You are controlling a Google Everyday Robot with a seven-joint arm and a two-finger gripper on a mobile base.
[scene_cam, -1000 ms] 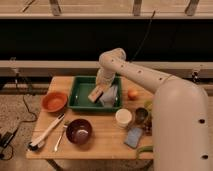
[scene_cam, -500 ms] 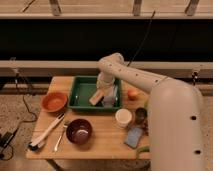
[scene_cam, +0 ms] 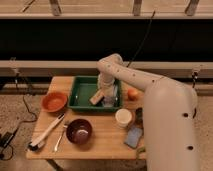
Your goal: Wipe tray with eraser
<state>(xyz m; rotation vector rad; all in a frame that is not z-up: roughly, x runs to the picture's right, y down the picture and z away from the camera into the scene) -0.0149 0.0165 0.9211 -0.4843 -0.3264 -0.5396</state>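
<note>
The green tray (scene_cam: 81, 83) sits at the back middle of the wooden table. My arm reaches down into its right half, and my gripper (scene_cam: 106, 100) is low near the tray's front right corner. It is shut on the eraser (scene_cam: 96, 98), a tan block that slants out to the gripper's left with its lower end toward the tray floor. The gripper hides the end of the block that it holds.
An orange bowl (scene_cam: 54, 101) stands left of the tray. In front are a dark bowl (scene_cam: 79, 131), a white-handled brush (scene_cam: 46, 132) and a utensil (scene_cam: 61, 137). To the right are an orange fruit (scene_cam: 132, 94), a white cup (scene_cam: 123, 118) and a blue-grey sponge (scene_cam: 134, 136).
The gripper and the eraser have moved a little lower. The upper arm has shifted slightly; the other objects have stayed put.
</note>
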